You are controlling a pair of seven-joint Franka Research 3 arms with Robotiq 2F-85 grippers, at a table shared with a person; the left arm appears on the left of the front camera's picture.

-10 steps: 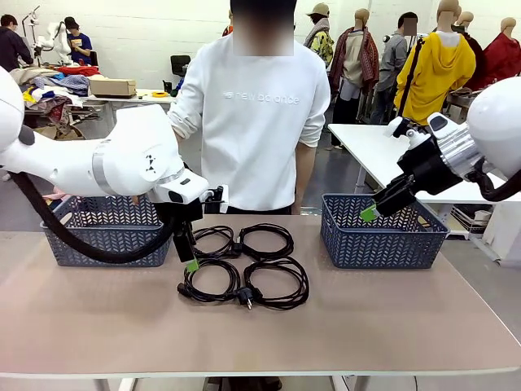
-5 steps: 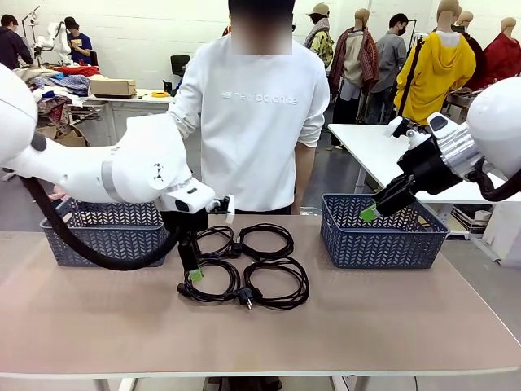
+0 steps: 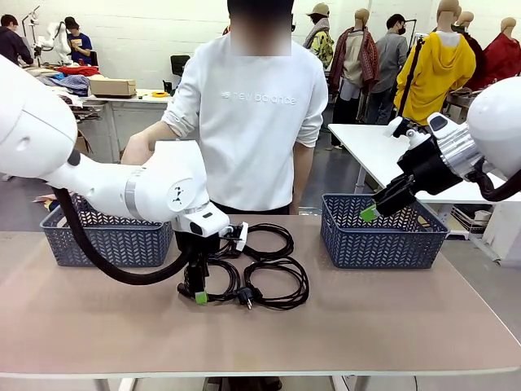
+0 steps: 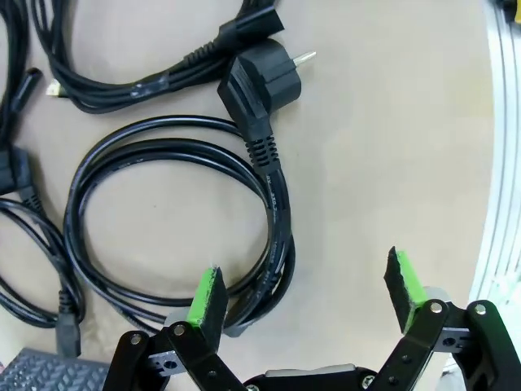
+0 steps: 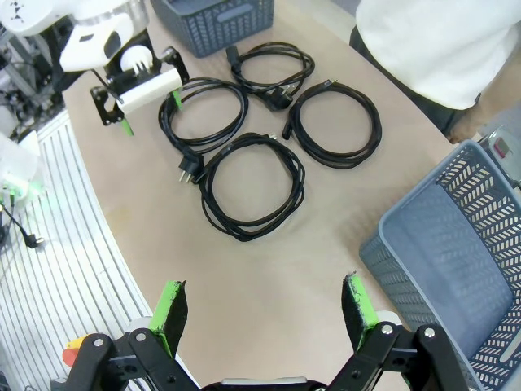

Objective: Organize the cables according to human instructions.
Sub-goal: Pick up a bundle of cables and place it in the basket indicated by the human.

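Note:
Four black coiled cables lie mid-table. My left gripper (image 3: 199, 292) points straight down at the front-left cable (image 3: 223, 283), its fingers still a little way above the table. In the left wrist view this gripper (image 4: 305, 281) is open, one green pad (image 4: 207, 295) rests over the coil's rim (image 4: 273, 204), and the coil's plug (image 4: 259, 77) lies beyond. The front-right cable (image 3: 281, 262) and the back-right cable (image 3: 264, 227) lie beside it. My right gripper (image 3: 370, 213) hangs open and holds nothing on the near side of the right basket (image 3: 383, 244). Its wrist view shows the four cables (image 5: 254, 183) beyond its fingertips (image 5: 264, 303).
A blue basket (image 3: 106, 240) stands at the left of the table, another at the right (image 5: 456, 269). A person in a white top (image 3: 252, 122) stands at the far edge, one hand (image 3: 134, 151) above the left basket. The near half of the table is bare.
My left gripper has come down and toward the near edge over the front-left cable. The person's hand has come out above the left basket. The right arm has not moved.

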